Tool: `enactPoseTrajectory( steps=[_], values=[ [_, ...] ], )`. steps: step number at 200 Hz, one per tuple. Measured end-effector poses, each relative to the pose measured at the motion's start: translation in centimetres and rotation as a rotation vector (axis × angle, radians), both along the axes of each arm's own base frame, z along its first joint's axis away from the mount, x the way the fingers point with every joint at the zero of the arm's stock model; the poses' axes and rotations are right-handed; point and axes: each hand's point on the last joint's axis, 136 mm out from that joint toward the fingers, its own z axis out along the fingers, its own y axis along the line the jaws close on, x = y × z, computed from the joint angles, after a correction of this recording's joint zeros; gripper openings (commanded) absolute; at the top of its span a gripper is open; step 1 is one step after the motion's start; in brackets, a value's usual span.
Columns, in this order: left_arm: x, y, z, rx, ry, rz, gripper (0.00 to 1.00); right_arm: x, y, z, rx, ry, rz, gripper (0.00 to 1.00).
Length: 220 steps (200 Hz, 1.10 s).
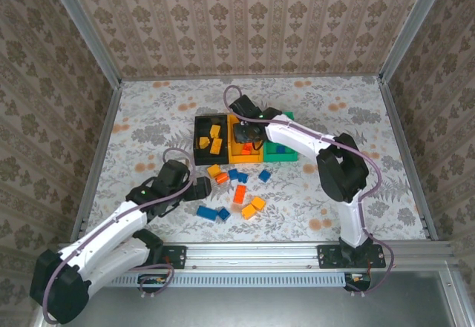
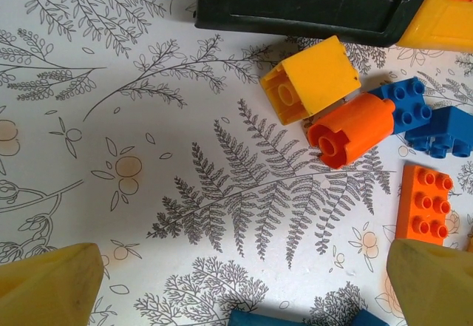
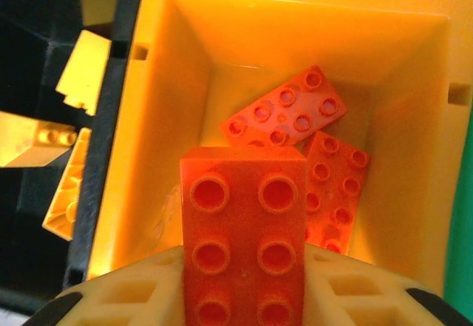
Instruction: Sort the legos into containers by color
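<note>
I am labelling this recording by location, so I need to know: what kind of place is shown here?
Probably a staged robot test booth, not a real room: wallpaper panels sit inside a bare metal frame, and the left arm and right arm are bolted to a rail.

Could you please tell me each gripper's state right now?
Left gripper: open, empty.
Right gripper: shut on a red brick over the yellow bin.

No readable text — no labels, no numbers.
</note>
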Motion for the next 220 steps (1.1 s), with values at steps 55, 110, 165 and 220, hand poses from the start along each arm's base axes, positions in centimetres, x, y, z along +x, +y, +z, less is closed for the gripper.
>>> enactPoseTrajectory(
  steps=[55, 110, 165, 220],
  values=[
    [-0.7, -0.3, -0.5, 0.019, 0.035, -0.036, 0.97, 0.5, 0.1, 0.2, 0.003, -0.003, -0.007, 0.76],
    [-4.2, -2.6, -1.0, 0.087, 0.062, -0.214, 0.98, -2.2, -1.7, 1.0, 0.028, -0.01, -0.017, 0.79],
    [-6.6, -6.5, -0.5, 0.207, 0.005, -0.434, 0.89, -3.6, -3.0, 1.4, 0.053, -0.028, -0.032, 0.81],
    [-6.7, -9.7, -3.1, 0.438, 0.004, -0.59, 0.76, -4.3, -5.7, 1.0, 0.065, -0.02, -0.082, 0.81]
  ],
)
